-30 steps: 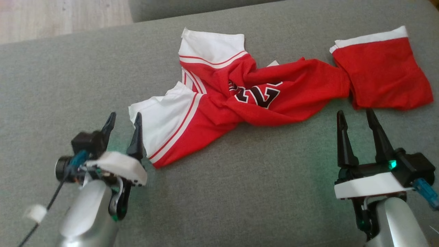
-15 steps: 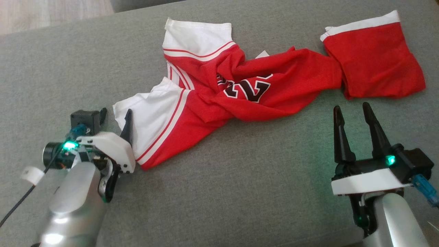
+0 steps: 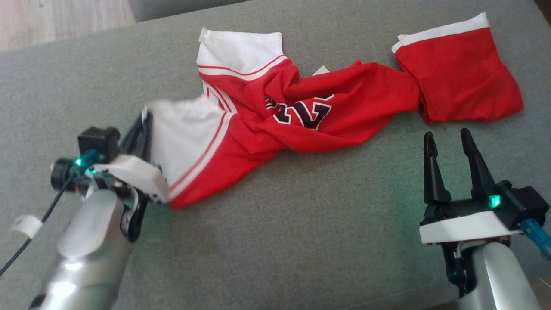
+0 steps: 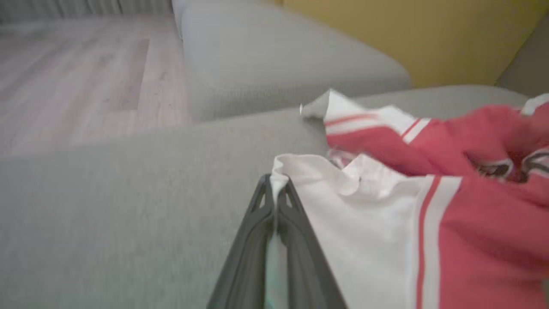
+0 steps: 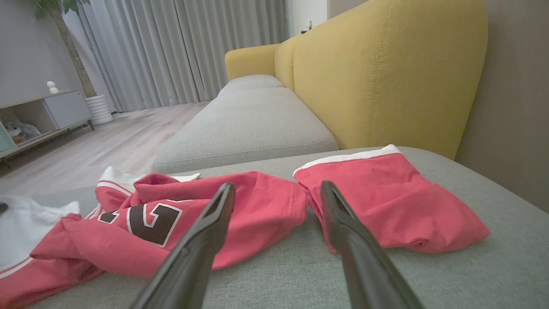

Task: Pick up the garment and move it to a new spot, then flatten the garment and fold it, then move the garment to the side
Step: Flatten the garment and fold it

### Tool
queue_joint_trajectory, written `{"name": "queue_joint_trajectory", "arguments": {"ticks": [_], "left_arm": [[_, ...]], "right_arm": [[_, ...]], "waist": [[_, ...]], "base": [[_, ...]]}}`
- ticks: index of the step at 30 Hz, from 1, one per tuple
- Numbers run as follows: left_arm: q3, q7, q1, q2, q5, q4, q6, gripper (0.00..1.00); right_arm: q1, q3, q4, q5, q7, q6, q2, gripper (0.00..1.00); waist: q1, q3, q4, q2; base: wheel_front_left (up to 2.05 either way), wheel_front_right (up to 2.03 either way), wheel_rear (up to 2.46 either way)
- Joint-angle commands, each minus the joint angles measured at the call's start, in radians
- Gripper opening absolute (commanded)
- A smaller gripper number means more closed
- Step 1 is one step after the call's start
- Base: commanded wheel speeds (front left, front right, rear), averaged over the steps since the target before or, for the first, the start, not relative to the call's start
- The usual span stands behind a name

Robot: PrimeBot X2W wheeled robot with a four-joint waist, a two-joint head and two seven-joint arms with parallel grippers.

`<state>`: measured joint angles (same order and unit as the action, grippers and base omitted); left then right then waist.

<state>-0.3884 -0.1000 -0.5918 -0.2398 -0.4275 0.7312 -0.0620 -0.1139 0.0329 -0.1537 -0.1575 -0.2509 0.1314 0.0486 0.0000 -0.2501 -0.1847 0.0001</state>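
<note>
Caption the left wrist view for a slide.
Left pincer shut on white edge of red-and-white jersey, on grey sofa seat.

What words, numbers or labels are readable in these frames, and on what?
"2": black, white-outlined numeral on the crumpled red-and-white fabric jersey.
The character beside it: buried in folds, unreadable.
No other text is legible.

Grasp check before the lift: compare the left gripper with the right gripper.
The left gripper is shut, pinching the white edge of the garment; the right gripper is open and holds nothing. The left gripper touches the cloth; the right gripper stands apart from it. Both have two dark fingers over the grey cushion.
</note>
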Motion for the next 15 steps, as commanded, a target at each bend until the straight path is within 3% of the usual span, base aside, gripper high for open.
{"name": "queue_joint_trajectory", "arguments": {"ticks": [1, 6, 15], "left_arm": [[0.032, -0.026, -0.061, -0.038, 0.013, -0.041, -0.002, 0.00], [0.059, -0.146, -0.130, -0.057, 0.043, -0.155, 0.006, 0.00], [0.137, -0.161, -0.131, -0.113, 0.131, -0.478, 0.009, 0.00]], "right_arm": [[-0.024, 0.023, 0.027, -0.003, -0.011, -0.001, 0.002, 1.00], [-0.025, 0.041, 0.017, -0.010, -0.011, -0.001, 0.002, 1.00], [-0.017, 0.065, -0.007, -0.018, -0.011, -0.001, 0.002, 1.00]], "waist": [[0.0000, 0.005, 0.003, -0.0001], [0.0000, 0.027, 0.015, -0.0001], [0.0000, 0.054, 0.042, -0.0001]], "base": [[0.00, 0.00, 0.00], [0.00, 0.00, 0.00], [0.00, 0.00, 0.00]]}}
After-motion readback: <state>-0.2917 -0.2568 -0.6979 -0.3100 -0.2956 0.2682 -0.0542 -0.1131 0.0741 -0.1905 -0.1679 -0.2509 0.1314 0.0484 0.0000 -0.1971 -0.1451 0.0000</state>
